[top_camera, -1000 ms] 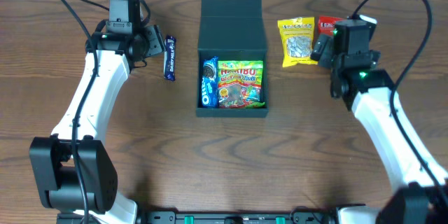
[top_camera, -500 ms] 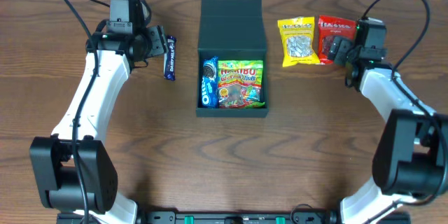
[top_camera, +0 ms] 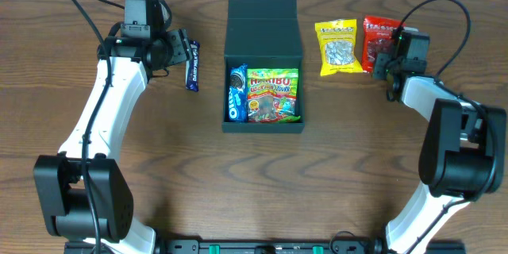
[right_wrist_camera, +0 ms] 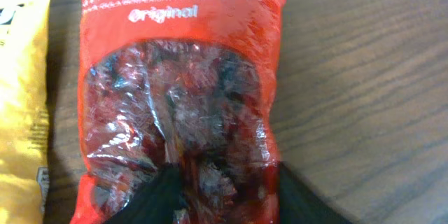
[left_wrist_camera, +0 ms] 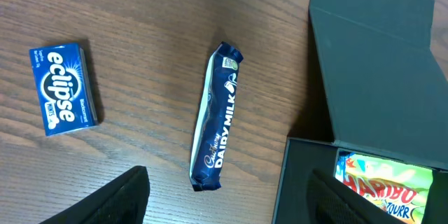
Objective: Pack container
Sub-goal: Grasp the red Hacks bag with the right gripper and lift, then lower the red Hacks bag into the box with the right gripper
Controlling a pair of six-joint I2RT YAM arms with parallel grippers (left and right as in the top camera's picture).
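Note:
The container [top_camera: 263, 121] is a dark teal box in mid-table, its flap lid [top_camera: 262, 25] open toward the back. An Oreo pack [top_camera: 236, 93] and a Haribo bag [top_camera: 273, 95] lie inside. My right gripper [top_camera: 383, 54] is at the near end of a red sweets packet [top_camera: 378, 35]. In the right wrist view its fingers [right_wrist_camera: 159, 194] pinch the crinkled film of that red packet [right_wrist_camera: 178, 98]. My left gripper [left_wrist_camera: 227, 203] stands open just short of a Dairy Milk bar [left_wrist_camera: 218, 115], which lies on the wood left of the container [left_wrist_camera: 378, 63].
A yellow snack packet [top_camera: 337, 46] lies against the red packet's left side, also at the left edge of the right wrist view [right_wrist_camera: 21, 91]. A blue Eclipse box [left_wrist_camera: 63, 87] lies on the table left of the chocolate bar.
The right arm came down onto the red packet. The left arm stayed where it was.

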